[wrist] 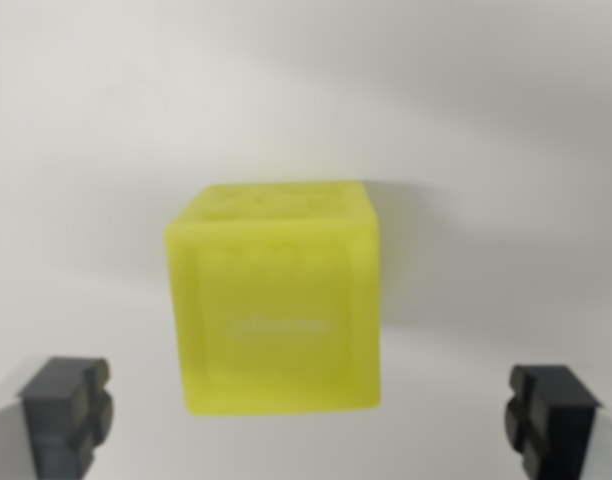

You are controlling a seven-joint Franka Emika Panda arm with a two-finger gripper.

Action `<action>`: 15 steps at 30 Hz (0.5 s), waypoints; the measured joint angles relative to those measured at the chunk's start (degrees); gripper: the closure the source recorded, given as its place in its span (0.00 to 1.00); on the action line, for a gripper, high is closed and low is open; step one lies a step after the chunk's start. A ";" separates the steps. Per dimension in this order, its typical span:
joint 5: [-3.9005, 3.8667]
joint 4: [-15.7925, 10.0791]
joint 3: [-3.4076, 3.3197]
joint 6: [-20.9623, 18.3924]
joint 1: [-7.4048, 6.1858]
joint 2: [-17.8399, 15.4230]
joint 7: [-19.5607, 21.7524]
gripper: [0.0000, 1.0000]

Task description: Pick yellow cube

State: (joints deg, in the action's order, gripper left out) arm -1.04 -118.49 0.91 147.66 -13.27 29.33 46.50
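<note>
At the bottom of the wrist view, the gripper (311, 415) stands spread wide, one dark finger (68, 410) at the wrist view's left and the other at its right, each well clear of the block and pinching nothing. Between and just beyond them sits the yellow cube (276, 300), resting on a plain white surface (506, 120) with its near face squared to the camera and its top tilted into sight. The block looks to be a small translucent plastic piece, probably light and rigid, with faint raised marks on top and blurred lettering on the front that cannot be read. Its flat, smooth side faces seem the natural place to take hold, one finger on the left wall and one on the right, low to mid height, since the glossy plastic may slide under a shallow grip near an edge. Behind the cube a soft shadow falls to the right, and beyond it only pale background.
</note>
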 joint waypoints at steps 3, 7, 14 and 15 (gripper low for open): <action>0.00 0.22 0.00 0.49 -0.30 0.71 -0.02 0.00; 0.01 0.55 0.00 1.06 -0.69 1.58 -0.05 0.00; 0.01 0.97 -0.02 2.14 -0.92 3.07 0.04 0.00; 0.01 1.01 -0.02 2.29 -0.92 3.27 0.04 0.00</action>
State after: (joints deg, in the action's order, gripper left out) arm -1.03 -117.48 0.89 149.95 -14.19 32.60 46.54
